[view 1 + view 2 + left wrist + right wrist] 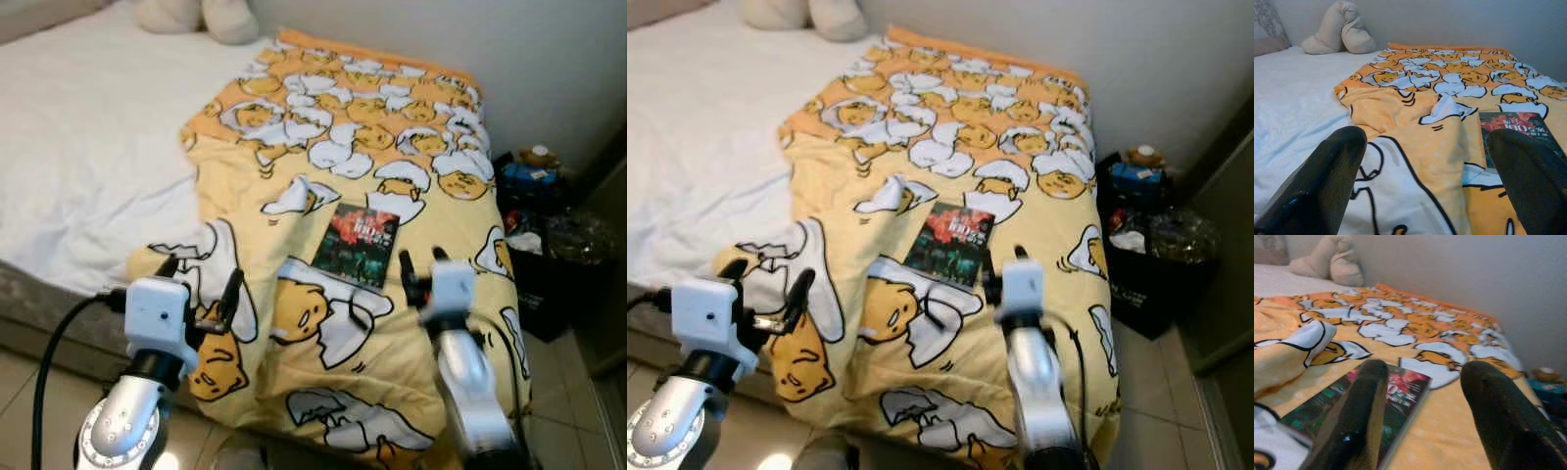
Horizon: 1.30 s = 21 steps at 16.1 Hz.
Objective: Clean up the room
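- Evidently little is tidied: the book (pixel 356 245) lies flat on the yellow blanket (pixel 323 323), just ahead of my right gripper (pixel 418 269), whose fingers are apart and empty.
- My left gripper (pixel 201 289), also apart, hovers well left of the book.
- Head views add a black bag (pixel 544 264) on the floor beyond the book's right; wrist views add the pillows (pixel 1339 29).

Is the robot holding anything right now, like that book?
Nothing. Both the left gripper and right gripper hover open above the blanket; the book lies untouched.
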Available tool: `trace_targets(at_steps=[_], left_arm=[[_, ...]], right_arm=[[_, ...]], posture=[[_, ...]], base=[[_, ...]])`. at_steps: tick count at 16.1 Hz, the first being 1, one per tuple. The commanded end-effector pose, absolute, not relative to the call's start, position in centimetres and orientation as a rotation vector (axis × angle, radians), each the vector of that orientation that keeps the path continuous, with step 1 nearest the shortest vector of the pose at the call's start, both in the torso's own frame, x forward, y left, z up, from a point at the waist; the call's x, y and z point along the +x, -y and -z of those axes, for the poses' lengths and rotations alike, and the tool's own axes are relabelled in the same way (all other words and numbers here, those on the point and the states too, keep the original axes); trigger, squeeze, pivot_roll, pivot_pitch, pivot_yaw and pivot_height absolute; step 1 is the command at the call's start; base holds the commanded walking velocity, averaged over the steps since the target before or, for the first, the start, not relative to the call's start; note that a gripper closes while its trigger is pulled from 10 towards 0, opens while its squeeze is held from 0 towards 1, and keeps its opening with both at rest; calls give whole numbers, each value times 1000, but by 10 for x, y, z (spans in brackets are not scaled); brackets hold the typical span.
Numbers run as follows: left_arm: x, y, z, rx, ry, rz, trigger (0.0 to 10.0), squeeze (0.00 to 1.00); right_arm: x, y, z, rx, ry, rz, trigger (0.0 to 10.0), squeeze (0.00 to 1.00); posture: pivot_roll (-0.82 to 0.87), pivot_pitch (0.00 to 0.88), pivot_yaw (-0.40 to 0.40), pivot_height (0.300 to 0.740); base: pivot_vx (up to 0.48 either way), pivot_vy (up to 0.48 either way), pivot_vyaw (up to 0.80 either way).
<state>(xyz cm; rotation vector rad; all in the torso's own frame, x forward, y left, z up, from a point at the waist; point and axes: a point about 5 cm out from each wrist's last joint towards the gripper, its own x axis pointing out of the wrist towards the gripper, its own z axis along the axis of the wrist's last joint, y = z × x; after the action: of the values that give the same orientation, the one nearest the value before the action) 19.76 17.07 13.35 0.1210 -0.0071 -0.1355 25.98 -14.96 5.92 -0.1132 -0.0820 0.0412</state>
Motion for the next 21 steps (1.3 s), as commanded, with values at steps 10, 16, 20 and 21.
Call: trace_targets(at_steps=[10, 16, 20, 21], left_arm=[[232, -165, -135, 138, 16, 225, 10000, 0], [235, -185, -118, 83, -54, 156, 10000, 0], [237, -176, -91, 7, -158, 130, 10000, 0], [246, -169, -98, 30, -121, 177, 10000, 0]], right_arm=[[263, 158, -68, -71, 38, 70, 10000, 1000], [230, 176, -39, 22, -138, 141, 10000, 1000], [226, 174, -48, 9, -80, 129, 10000, 1000], [231, 170, -49, 9, -79, 108, 10000, 1000]], posture=[[119, 0, -52, 740], [97, 0, -23, 740], [21, 0, 20, 740], [8, 0, 28, 740]], base=[[0, 0, 0], [0, 0, 0], [0, 0, 0], [0, 0, 0]])
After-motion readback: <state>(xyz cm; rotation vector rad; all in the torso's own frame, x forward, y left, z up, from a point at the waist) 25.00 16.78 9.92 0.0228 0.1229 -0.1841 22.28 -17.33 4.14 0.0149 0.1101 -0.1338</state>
